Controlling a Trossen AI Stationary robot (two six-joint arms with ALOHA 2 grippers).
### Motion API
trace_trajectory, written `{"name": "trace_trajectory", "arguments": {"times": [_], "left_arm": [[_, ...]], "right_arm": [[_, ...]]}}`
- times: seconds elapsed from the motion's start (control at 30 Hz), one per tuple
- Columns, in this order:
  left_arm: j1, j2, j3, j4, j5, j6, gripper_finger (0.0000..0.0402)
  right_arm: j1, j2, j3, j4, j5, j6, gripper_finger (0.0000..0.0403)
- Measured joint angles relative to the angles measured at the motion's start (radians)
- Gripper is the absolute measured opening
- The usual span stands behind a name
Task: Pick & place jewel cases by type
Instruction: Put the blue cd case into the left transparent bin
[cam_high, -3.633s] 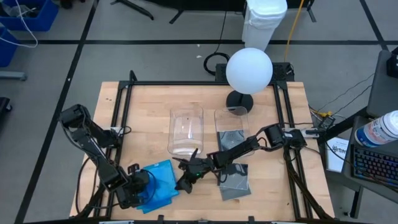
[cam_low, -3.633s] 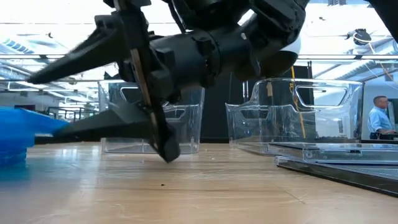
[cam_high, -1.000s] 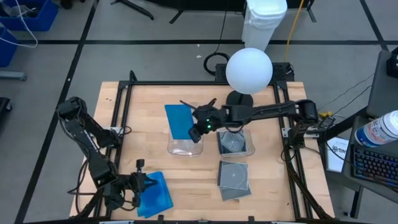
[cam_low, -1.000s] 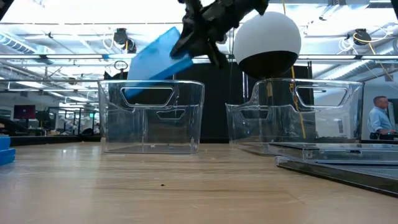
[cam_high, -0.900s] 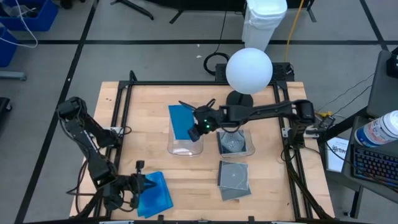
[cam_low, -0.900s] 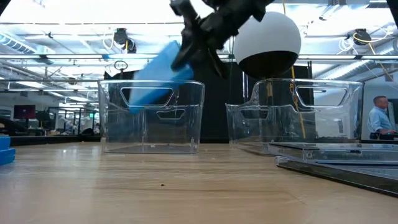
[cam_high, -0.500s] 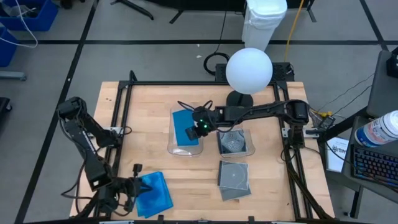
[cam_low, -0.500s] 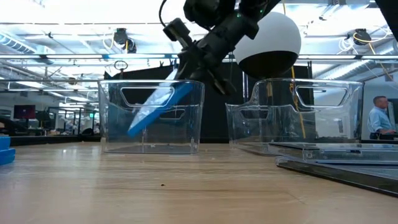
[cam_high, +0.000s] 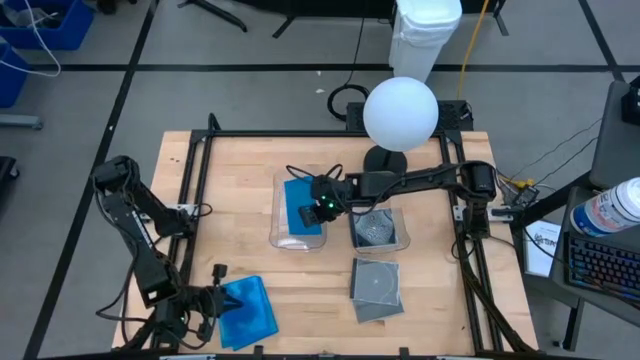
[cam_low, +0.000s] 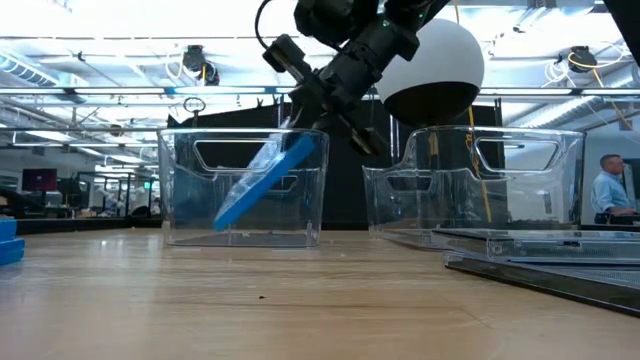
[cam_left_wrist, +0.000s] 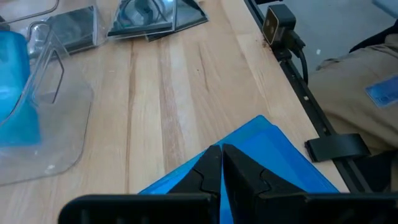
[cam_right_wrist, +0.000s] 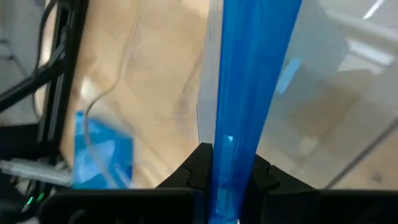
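Note:
A bright blue jewel case (cam_low: 265, 180) slants down inside the left clear tub (cam_high: 298, 241), held by my right gripper (cam_high: 318, 207) at the tub's right rim. The right tub (cam_low: 470, 190) holds a grey case with a disc (cam_high: 377, 228). More clear grey cases (cam_high: 377, 289) lie stacked on the table in front of that tub. A stack of blue cases (cam_high: 250, 312) lies at the near left. My left gripper (cam_left_wrist: 221, 163) is shut at that stack's left edge. My left gripper's shut fingertips stand over the edge of the blue stack (cam_left_wrist: 249, 140); I cannot tell whether they touch it. My right gripper pinches the blue case's upper edge (cam_right_wrist: 231, 140) between its two fingers, coming slantwise from above and the right. The case is tilted steeply, and its lower edge (cam_low: 224, 220) is close to the tub's floor.
A lamp with a white ball shade (cam_high: 400, 112) stands behind the tubs. A black frame (cam_high: 200, 160) runs round the table. Bare wood (cam_high: 310, 300) lies between the blue stack and the grey cases. A person (cam_low: 606, 195) shows in the room far behind.
My right gripper has come down toward the left tub with the blue case. The case was above the rim; now it has tipped steeper and most of it is inside the tub.

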Motion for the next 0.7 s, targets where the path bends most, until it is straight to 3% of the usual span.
{"name": "trace_trajectory", "arguments": {"times": [0.23, 0.47, 0.7], "left_arm": [[-0.018, 0.000, -0.012, -0.010, 0.016, -0.021, 0.0024], [-0.023, 0.000, -0.012, -0.009, 0.016, -0.017, 0.0024], [-0.022, 0.000, -0.012, -0.010, 0.017, -0.021, 0.0024]], "right_arm": [[-0.003, -0.001, -0.045, 0.017, -0.010, 0.019, 0.0029], [-0.009, -0.002, -0.132, 0.231, -0.082, 0.049, 0.0053], [-0.008, 0.000, -0.135, 0.248, -0.086, 0.019, 0.0057]]}}
